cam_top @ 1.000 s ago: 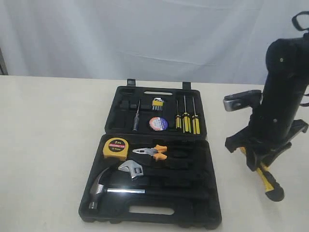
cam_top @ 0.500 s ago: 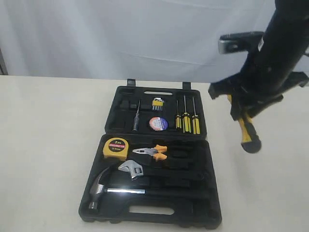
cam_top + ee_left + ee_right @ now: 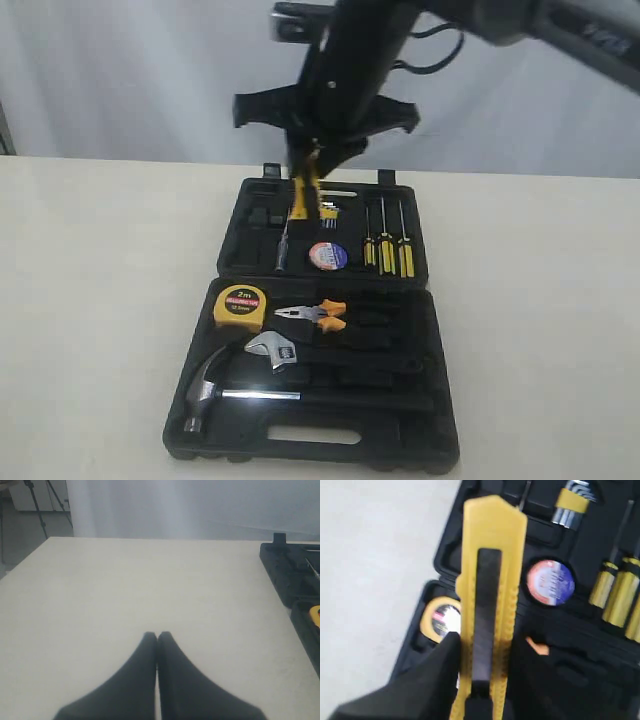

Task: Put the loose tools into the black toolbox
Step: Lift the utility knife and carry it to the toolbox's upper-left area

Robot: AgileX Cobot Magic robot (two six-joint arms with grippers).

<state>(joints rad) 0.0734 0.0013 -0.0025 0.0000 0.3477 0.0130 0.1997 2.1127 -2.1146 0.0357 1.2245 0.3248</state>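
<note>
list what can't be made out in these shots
- Exterior view: utility knife mostly hidden behind the right arm's jaws.
- Left wrist view: toolbox cut off by the frame edge; most contents out of frame.
- Right wrist view: pliers covered by knife and jaws, only an orange tip; tape measure blurred, half hidden.

Left end effector (image 3: 157, 634) closed, low; right end effector (image 3: 482, 650) high, clamped.

R end effector (image 3: 308, 160) w/ utility knife (image 3: 301, 195) moved over toolbox (image 3: 436, 372).
</note>
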